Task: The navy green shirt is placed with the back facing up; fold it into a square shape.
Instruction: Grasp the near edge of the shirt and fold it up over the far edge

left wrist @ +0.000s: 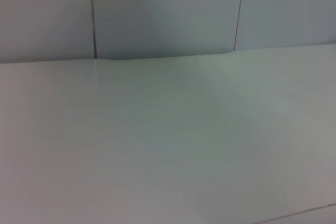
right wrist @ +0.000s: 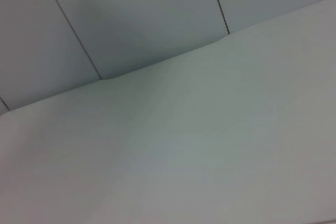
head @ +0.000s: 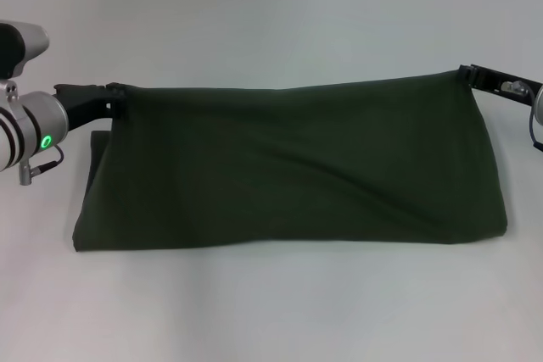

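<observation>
The shirt (head: 288,163) lies across the middle of the white table (head: 271,311) as a long, dark green band, its near edge resting flat on the surface and running parallel to the table's near edge. Its far edge is raised and stretched between the two arms, so the cloth slopes up from the table toward the back.

The left gripper (head: 109,99) is pinched on the far left corner of the shirt, and the right gripper (head: 469,76) is pinched on the far right corner; both sets of fingers are pressed together on the fabric. The two wrist views show only bare table and the wall panels behind it, nothing of the cloth.

This looks like the middle of a lengthwise fold: the far edge is lifted and ready to be let go where it is. The next move probably calls for both arms to stay about where they are and open their grippers together, letting go of the held edge. Uneven release could skew the fold.
</observation>
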Controlling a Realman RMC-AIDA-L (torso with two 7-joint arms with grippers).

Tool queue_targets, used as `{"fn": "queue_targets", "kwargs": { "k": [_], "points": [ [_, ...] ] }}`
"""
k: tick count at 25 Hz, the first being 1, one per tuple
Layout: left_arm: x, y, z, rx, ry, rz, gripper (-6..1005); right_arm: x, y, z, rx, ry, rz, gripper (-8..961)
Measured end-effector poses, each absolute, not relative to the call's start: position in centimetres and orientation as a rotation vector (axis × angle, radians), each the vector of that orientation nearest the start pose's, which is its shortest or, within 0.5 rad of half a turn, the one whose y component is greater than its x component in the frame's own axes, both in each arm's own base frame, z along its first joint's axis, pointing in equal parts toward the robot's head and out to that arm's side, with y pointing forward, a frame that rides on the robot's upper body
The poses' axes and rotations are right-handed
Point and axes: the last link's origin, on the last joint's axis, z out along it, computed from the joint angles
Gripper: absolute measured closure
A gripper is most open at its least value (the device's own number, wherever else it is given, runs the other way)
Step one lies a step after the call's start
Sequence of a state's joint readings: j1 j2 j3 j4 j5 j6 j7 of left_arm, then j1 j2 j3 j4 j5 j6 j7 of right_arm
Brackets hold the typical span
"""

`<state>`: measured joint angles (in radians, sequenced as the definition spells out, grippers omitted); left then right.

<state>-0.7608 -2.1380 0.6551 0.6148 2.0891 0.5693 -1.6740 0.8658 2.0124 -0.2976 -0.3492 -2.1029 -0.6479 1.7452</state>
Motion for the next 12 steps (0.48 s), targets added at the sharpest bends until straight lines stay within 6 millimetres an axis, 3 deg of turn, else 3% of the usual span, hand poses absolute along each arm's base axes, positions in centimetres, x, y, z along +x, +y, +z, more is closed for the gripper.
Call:
{"fn": "queue_targets", "kwargs": {
  "k": [10, 12],
  "points": [
    [-26.27, 45.81, 1.26, -1.957, -0.863, -0.328, 968, 27.96, 46.82, 2.84, -1.826, 1.210, 0.561, 900],
    [-26.55, 45.80, 1.55, -1.933, -0.873, -0.331, 928, 28.13, 46.81, 3.05, -1.816, 1.210, 0.562, 830]
  ]
}}
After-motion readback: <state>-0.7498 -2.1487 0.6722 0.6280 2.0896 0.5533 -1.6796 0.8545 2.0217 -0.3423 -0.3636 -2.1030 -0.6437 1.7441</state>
